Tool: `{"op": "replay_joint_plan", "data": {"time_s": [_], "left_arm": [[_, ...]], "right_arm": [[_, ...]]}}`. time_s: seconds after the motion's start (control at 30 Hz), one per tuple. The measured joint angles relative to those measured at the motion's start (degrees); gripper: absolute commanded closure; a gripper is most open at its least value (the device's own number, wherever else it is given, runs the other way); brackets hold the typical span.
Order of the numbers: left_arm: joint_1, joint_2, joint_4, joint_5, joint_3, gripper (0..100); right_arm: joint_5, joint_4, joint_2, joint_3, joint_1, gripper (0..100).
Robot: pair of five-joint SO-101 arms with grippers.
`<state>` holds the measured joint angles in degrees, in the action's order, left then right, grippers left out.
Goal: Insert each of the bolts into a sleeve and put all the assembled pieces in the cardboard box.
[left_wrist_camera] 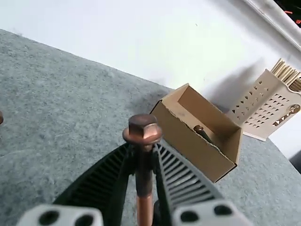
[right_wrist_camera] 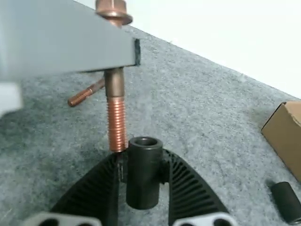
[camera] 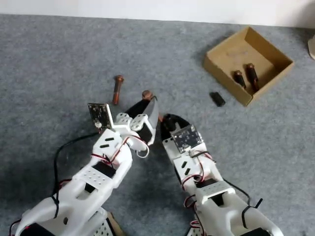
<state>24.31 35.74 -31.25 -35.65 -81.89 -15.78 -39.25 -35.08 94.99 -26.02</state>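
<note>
The bolt (left_wrist_camera: 142, 134) is shiny copper-coloured metal with a threaded shank, the sleeve (right_wrist_camera: 142, 172) smooth matt black, the box (left_wrist_camera: 188, 139) plain matt brown cardboard, and the table cover (camera: 59, 59) rough grey cloth.

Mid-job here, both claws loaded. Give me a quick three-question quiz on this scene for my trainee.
1. True or false: the cardboard box is empty.
2. What does the right claw hold? A) a bolt B) a sleeve C) nothing
3. How many bolts lie loose on the carpet, away from both claws?

Key
1. False: two assembled pieces lie in it.
2. B: it grips the sleeve upright, and the left claw holds a bolt close to it.
3. One, the loose bolt. A loose sleeve also lies near the box.
</note>
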Motion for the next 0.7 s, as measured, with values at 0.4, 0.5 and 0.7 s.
{"op": "replay_joint_plan", "data": {"time_s": [0.4, 0.5, 0.7], "left_arm": [[0.0, -0.1, -7.6, 0.0, -2.6, 99], [0.0, -0.1, -8.1, 0.0, -2.6, 99], [0.0, 1.9, -8.1, -0.1, -3.1, 99]], "right_arm": [[0.0, 0.2, -0.1, 0.0, -0.1, 99.3], [0.0, 0.3, -0.1, 0.0, -0.1, 99.3], [0.0, 0.4, -0.1, 0.0, -0.1, 99.3]]}}
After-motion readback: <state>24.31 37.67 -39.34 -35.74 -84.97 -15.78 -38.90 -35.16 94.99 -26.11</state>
